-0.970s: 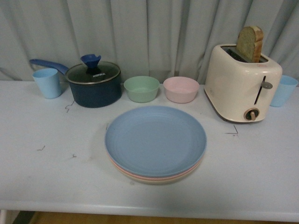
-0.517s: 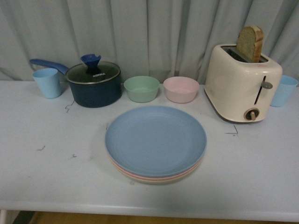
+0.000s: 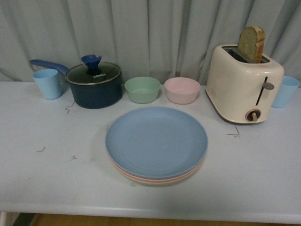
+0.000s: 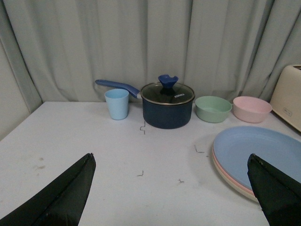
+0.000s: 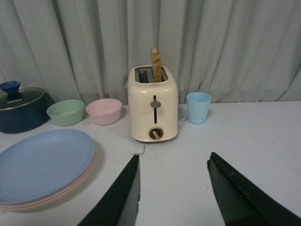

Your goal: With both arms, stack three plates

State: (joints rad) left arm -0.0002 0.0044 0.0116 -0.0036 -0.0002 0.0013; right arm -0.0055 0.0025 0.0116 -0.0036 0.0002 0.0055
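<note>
Plates stacked flat at frame centre in the front view: blue plate on top, pink plate rim under it, cream plate rim at the bottom. Round, so no long axis; faces up. Matte, faint rings. Bare table lower left and lower right; green bowl and pink bowl just above the stack, toaster upper right. Left gripper fingers spread wide, holding nothing. Right gripper also spread, holding nothing.
</note>
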